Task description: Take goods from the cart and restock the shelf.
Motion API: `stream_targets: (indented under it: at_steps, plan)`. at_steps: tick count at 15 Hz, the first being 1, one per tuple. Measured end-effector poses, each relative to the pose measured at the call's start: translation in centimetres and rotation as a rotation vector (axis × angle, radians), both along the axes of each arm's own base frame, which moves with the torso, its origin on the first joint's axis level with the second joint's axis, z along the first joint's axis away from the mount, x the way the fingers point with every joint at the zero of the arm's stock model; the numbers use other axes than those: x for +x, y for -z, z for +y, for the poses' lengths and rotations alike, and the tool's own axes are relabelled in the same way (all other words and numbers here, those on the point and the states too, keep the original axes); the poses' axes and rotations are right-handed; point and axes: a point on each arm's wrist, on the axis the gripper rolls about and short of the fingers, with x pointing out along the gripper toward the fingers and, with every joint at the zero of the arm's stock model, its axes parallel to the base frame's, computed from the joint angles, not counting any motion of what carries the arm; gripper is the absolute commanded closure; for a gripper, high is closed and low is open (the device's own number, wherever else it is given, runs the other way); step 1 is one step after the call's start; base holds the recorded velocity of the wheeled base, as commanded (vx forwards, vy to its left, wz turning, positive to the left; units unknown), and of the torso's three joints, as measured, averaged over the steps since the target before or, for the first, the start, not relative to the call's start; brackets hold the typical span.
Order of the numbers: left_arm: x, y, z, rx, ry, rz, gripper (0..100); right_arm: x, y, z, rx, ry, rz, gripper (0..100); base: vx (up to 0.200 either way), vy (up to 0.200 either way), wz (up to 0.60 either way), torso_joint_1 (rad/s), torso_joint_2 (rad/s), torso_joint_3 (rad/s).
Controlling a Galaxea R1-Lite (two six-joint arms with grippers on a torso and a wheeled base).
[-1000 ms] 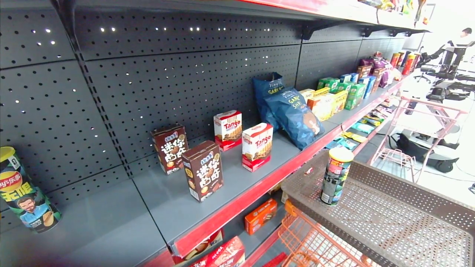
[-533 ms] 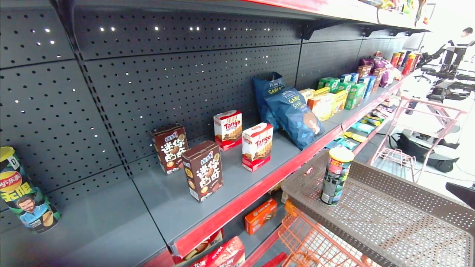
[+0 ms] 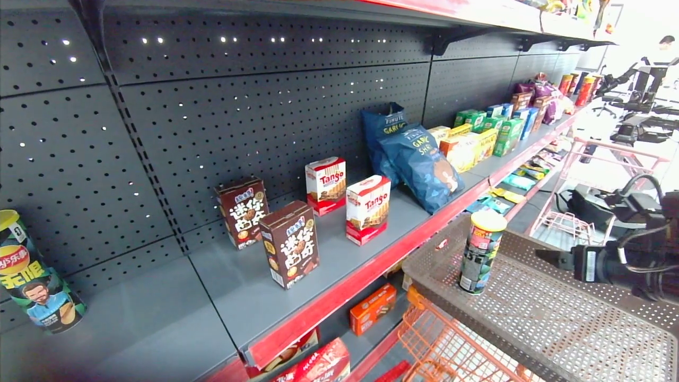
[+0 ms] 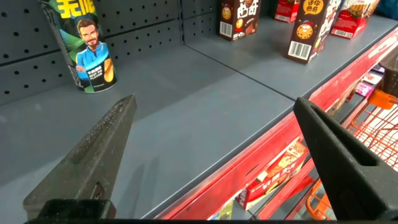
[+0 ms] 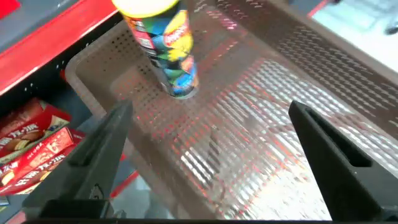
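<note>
Moved: our right hand [image 3: 554,258] now reaches into the head view from the right, where half a second ago only a dark tip showed at the edge. None of the goods have shifted.
Can on the cart: the snack can [image 3: 480,252] stands upright on the cart's perforated top tray [image 3: 562,323], near the corner closest to the shelf [image 3: 223,286]. Nothing grips it.
Right hand: its jaws are spread wide and hold nothing. It hangs over the tray, pointing toward the can but not touching it.
Left hand [image 4: 211,155]: it is spread open and carries nothing, above the bare stretch of shelf.
Shelf: a matching can [image 3: 34,276] stands at the far left. Past the bare stretch come brown boxes [image 3: 289,244], red-and-white boxes [image 3: 367,209] and blue bags [image 3: 421,167].
Done: we judge that one can is already stocked, since its twin stands on the shelf.
Left: the can on the cart has yet to be gripped, lifted across and set down. We think the bare stretch beside its twin is the likely spot.
</note>
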Motion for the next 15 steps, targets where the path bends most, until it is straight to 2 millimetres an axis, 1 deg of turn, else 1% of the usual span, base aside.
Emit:
stream_targets:
  at_steps: [2,4,8,11,13,15]
  plan:
    - [0.0,0.0,0.0,0.0,0.0,0.0,0,2.5,1.4,1.1,-0.003,-0.037,0.014,0,0.0,0.0,0.0,0.0,0.0,0.0]
    - [0.0,0.0,0.0,0.0,0.0,0.0,0,4.4,2.9,1.9,-0.008,-0.062,0.035,0,0.0,0.0,0.0,0.0,0.0,0.0]
    - [0.0,0.0,0.0,0.0,0.0,0.0,0,7.2,4.9,2.4,-0.038,-0.091,0.009,0,0.0,0.0,0.0,0.0,0.0,0.0]
    - [0.0,0.0,0.0,0.0,0.0,0.0,0,8.8,5.7,2.6,-0.056,-0.103,-0.042,0,0.0,0.0,0.0,0.0,0.0,0.0]
    - [0.0,0.0,0.0,0.0,0.0,0.0,0,9.3,6.3,2.8,-0.055,-0.105,-0.062,0,0.0,0.0,0.0,0.0,0.0,0.0]
    - [0.0,0.0,0.0,0.0,0.0,0.0,0,9.7,6.7,3.4,-0.05,-0.121,-0.116,0,0.0,0.0,0.0,0.0,0.0,0.0]
